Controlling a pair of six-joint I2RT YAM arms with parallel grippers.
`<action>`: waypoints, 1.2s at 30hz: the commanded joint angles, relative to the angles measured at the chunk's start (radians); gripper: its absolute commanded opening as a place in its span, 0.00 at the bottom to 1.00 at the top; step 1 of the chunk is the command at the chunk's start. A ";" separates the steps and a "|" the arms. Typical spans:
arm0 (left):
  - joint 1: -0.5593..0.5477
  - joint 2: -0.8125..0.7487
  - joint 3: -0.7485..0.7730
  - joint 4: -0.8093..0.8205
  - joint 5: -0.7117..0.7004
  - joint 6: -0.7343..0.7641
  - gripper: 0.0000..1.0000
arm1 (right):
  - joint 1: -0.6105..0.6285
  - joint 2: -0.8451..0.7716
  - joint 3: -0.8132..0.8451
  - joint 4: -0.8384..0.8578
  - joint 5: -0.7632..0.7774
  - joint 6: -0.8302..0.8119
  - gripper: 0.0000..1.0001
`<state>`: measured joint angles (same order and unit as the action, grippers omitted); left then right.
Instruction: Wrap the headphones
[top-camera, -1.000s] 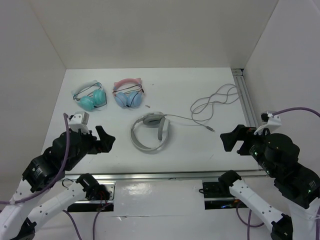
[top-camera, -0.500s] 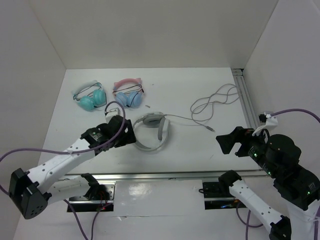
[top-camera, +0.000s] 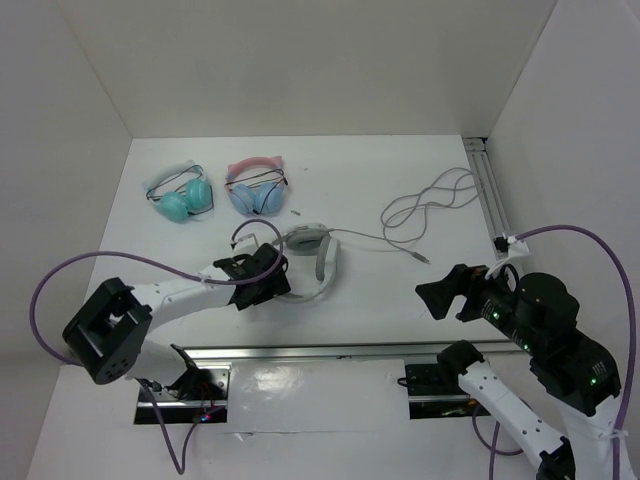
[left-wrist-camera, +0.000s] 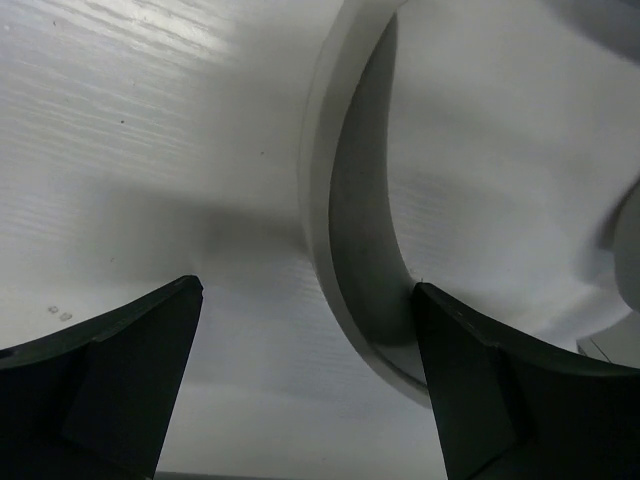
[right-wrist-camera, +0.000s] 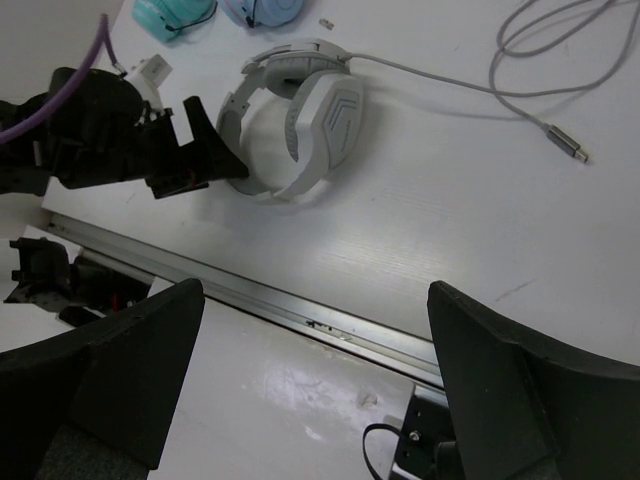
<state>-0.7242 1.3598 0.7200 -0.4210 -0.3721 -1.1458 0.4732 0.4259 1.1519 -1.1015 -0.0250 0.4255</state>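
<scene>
White-and-grey padded over-ear headphones (right-wrist-camera: 325, 115): likely light, stiff band (left-wrist-camera: 360, 220), limp thin grey cable (right-wrist-camera: 450, 83). Left gripper (left-wrist-camera: 307, 288) fingers apart astride band, grip there; right gripper (top-camera: 442, 290) fingers apart too.

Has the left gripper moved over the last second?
Yes. The left gripper has swung right along the front rail to the near headband of the headphones, which lie unmoved; jaws open.
</scene>
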 joint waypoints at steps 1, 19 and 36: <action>-0.015 0.067 0.022 0.033 -0.033 -0.090 0.99 | -0.005 -0.022 -0.030 0.091 -0.045 -0.011 1.00; -0.052 0.065 0.004 -0.106 -0.100 -0.239 0.00 | -0.005 -0.090 -0.121 0.114 -0.118 0.018 1.00; 0.061 -0.315 0.853 -0.884 -0.465 0.354 0.00 | -0.419 0.008 -0.310 0.838 -0.691 0.024 0.96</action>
<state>-0.7212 0.9943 1.4521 -1.1736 -0.7483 -0.9623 0.1589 0.3695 0.8032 -0.4660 -0.5869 0.4728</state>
